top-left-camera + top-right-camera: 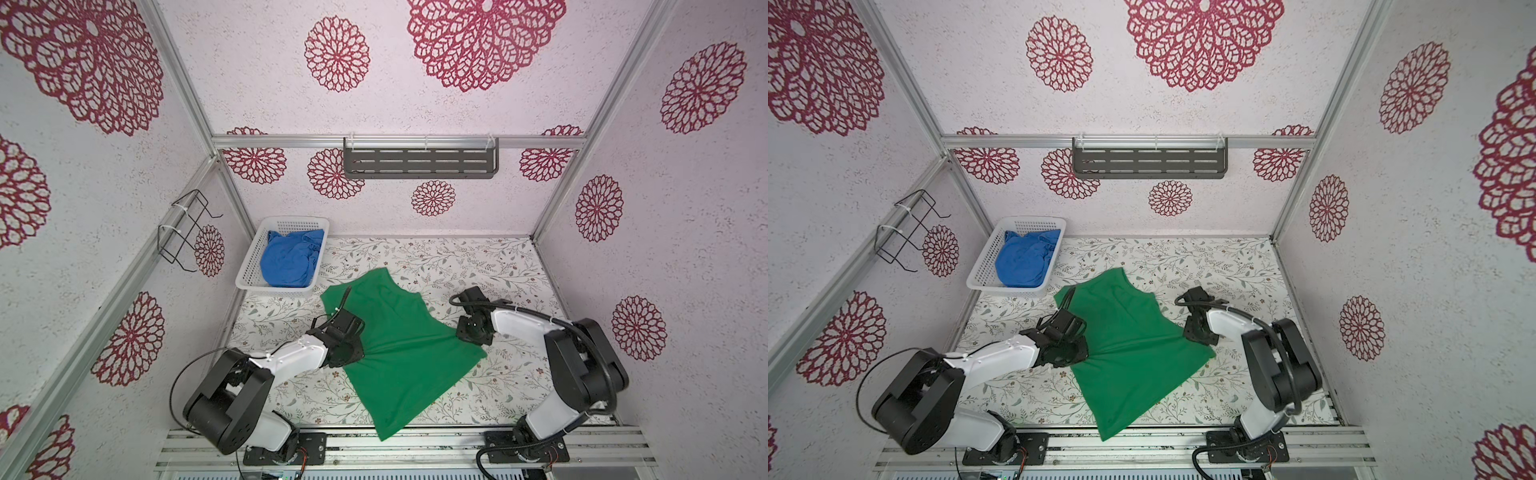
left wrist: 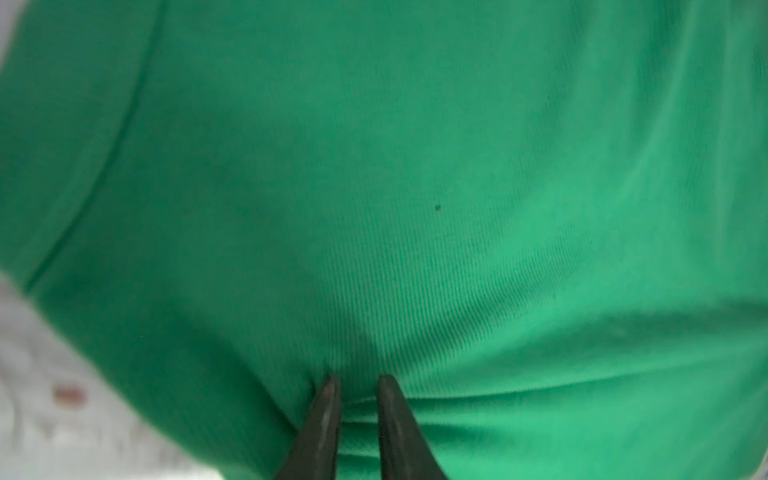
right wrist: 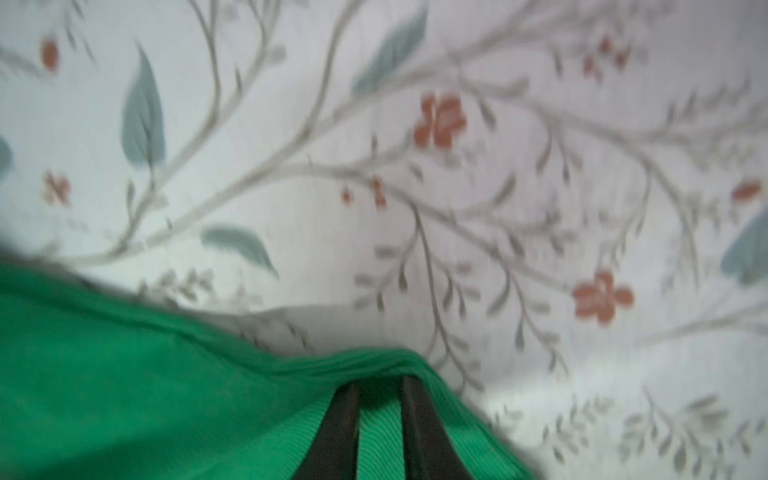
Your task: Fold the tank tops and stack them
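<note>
Behind green top [image 1: 399, 353], basket [image 1: 252, 251] holding blue top [image 1: 289, 259]

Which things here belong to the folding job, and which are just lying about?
Job:
- green tank top, on the table
- blue tank top, crumpled in the white basket

Lying about:
- white basket
- grey wall shelf
- black wire rack

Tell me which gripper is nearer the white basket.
Left. The left gripper pinches the green tank top at its edge on the basket's side, a short way in front of the white basket; the right gripper pinches the opposite edge, across the garment and farther off.
</note>
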{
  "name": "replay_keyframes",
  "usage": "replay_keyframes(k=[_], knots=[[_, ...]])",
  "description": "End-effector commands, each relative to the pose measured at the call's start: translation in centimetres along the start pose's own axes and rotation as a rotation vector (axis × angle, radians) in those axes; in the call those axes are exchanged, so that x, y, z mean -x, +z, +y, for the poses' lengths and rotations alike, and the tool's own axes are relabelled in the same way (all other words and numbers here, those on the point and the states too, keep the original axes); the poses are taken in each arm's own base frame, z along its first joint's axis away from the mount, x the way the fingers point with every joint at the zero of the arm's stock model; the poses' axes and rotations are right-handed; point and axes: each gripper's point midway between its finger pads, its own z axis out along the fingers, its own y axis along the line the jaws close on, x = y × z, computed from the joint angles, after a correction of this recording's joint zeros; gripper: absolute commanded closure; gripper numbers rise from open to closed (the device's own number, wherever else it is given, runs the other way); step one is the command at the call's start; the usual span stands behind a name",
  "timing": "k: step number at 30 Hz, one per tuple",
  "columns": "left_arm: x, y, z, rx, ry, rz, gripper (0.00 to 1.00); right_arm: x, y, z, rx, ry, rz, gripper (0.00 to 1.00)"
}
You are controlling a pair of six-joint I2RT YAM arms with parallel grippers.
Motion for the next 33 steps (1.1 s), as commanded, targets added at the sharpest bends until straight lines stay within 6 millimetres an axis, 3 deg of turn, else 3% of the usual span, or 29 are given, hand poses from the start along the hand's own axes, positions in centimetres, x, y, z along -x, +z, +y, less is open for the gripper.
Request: replay_keyframes(k=[1,4,7,9,13,18,21,27,30,33], knots=[[-2.8,-0.8,2.6,0.092,-0.097,0.029,0.75,4.1,0.1,-1.8,-0.093,-0.086,-0.042,0.78],[-1.4,-3.3,1.2,0.075,-0.067,-0.016,0.68,7.2,-2.9,-1.6,-0.124,-0.131,-0.101,0.71],[1.6,-6.4,-0.9,0.047,-0.007,-0.089,0.61,7.3,-6.5,-1.4,-0.12,-0.148,-0.139,0.61],[4.0,-7.7,-2.9,-0.014,0.026,-0.111,0.59,5.4,-8.3,-1.1,-0.097,-0.152,-0.137,0.58],[8.7,-7.7,-5.3,-0.025,0.118,-0.121,0.58,-0.1,-10.0,0.7,-0.009,-0.143,-0.109,0.59],[14.3,-4.3,-7.7,-0.01,0.209,-0.101,0.6,-6.9,-9.2,3.3,0.099,-0.105,-0.054,0.65],[16.2,-1.7,-9.0,0.0,0.254,-0.076,0.61,-9.3,-7.4,4.0,0.121,-0.076,-0.024,0.67],[16.5,4.4,-10.6,0.024,0.281,0.029,0.63,-11.1,-3.9,3.0,0.083,-0.074,0.008,0.74],[16.3,6.4,-10.7,0.019,0.264,0.044,0.63,-11.4,-2.6,1.4,0.011,-0.072,0.019,0.75],[16.0,8.7,-10.1,0.021,0.219,0.081,0.63,-11.3,-1.6,-1.5,-0.1,-0.036,0.027,0.73]])
